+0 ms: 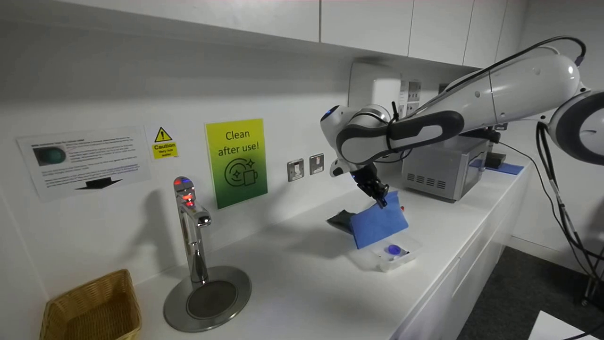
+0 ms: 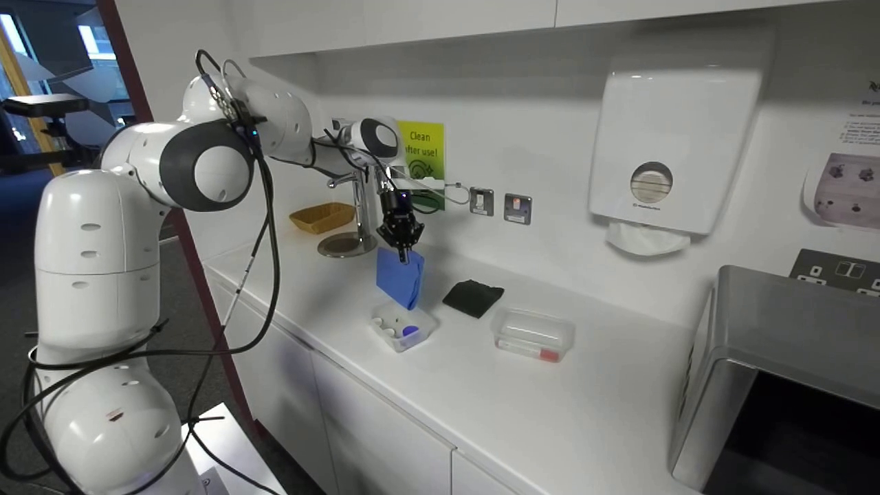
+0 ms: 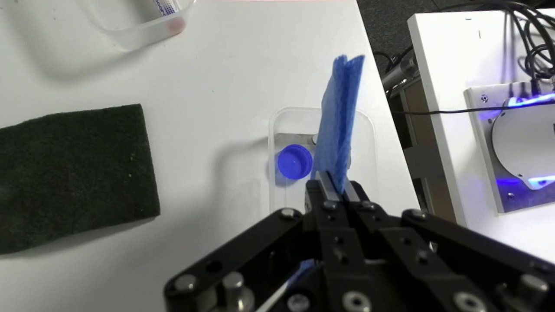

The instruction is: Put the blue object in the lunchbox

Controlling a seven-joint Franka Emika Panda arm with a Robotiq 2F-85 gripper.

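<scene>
The blue cloth [image 1: 379, 225] hangs from my gripper [image 1: 382, 204], which is shut on its upper edge. The cloth also shows in an exterior view [image 2: 399, 280] and folded edge-on in the wrist view [image 3: 336, 117]. The translucent lunchbox [image 1: 390, 267] sits on the counter just below the cloth. It also shows in an exterior view [image 2: 401, 348] and under the fingertips in the wrist view [image 3: 363, 160]. It holds a purplish-blue cap [image 3: 295, 161] and small pale pieces. The cloth's low corner overlaps the lunchbox edge in both exterior views; I cannot tell whether they touch.
A black cloth square [image 2: 474, 298] lies beside the lunchbox. A second clear container [image 2: 533, 326] with a red item stands beyond it. A microwave [image 2: 790, 323], tap [image 1: 192, 231] and wicker basket [image 1: 94, 307] stand on the counter [image 2: 584, 412]. The counter's front edge is near the lunchbox.
</scene>
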